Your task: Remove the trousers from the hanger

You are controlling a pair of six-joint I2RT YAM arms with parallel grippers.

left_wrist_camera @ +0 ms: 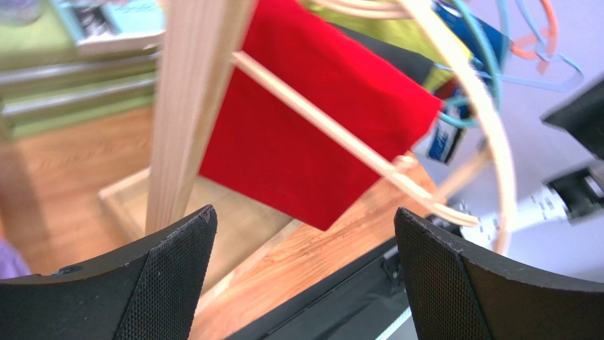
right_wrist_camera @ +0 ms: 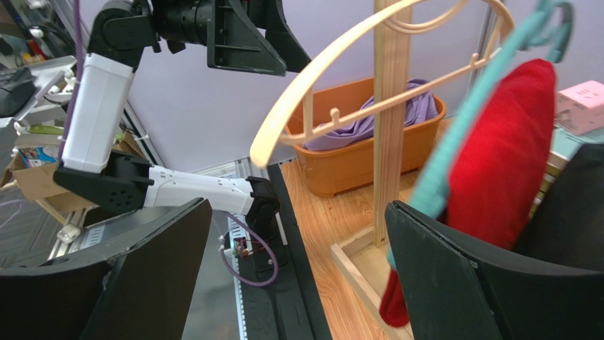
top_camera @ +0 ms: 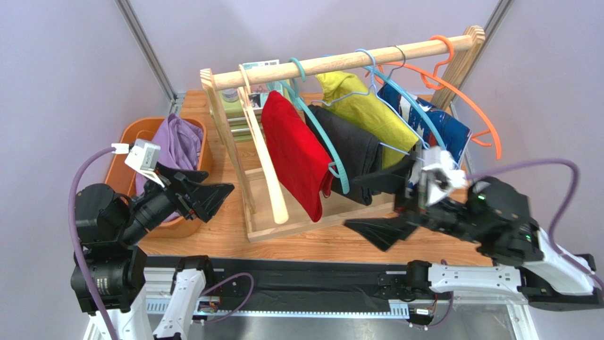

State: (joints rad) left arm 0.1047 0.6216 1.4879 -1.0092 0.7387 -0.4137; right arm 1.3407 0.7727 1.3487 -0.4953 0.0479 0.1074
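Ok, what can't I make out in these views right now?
- Trousers: top view, lower part hidden by bin wall and left arm.
- Hanger hook: right wrist view, cut off by top edge; left wrist view, blurred.
- Part of black garment: top view, behind one right finger.

Wood table (top_camera: pixel 213 244): orange bin (top_camera: pixel 130 132) on left, wooden rack base (top_camera: pixel 319 217) mid-table just beside it, green stack (top_camera: pixel 237 108) at back edge.
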